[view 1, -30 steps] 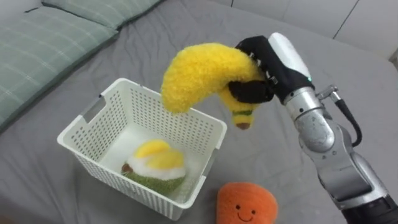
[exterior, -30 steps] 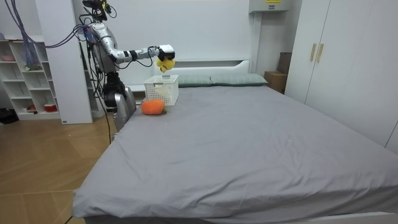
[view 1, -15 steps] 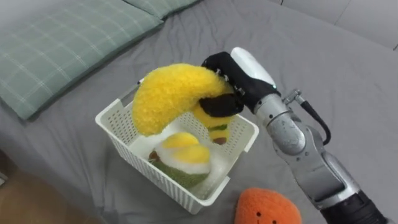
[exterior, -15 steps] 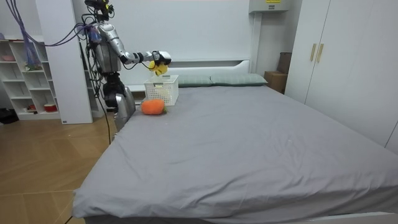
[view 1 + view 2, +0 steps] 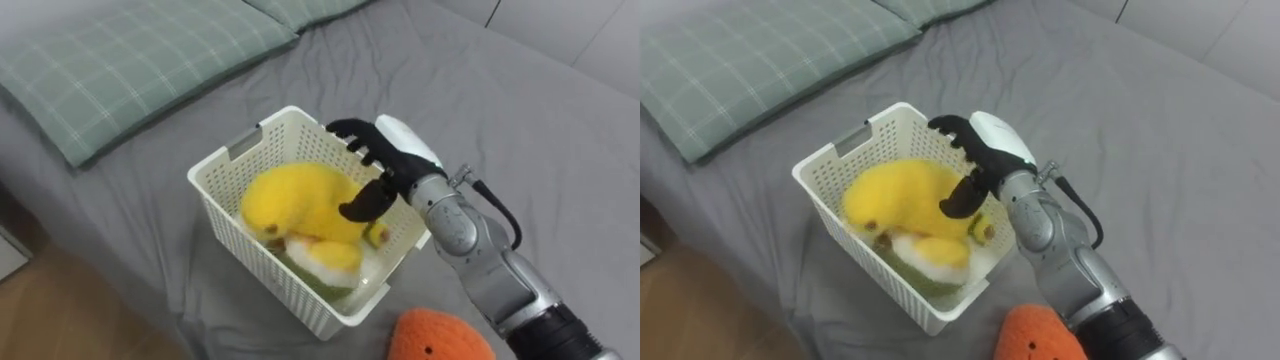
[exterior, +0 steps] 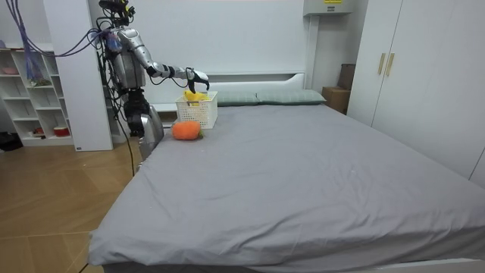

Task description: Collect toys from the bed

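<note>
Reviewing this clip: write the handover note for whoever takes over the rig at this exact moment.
Right hand: open, poised over the white basket, holding nothing.
Yellow banana plush: in the basket, lying on a green-and-white plush.
Orange plush: on the grey bed, just beside the basket.
Done: two toys are in the basket.
Left: pick up the orange plush and put it in the basket.
</note>
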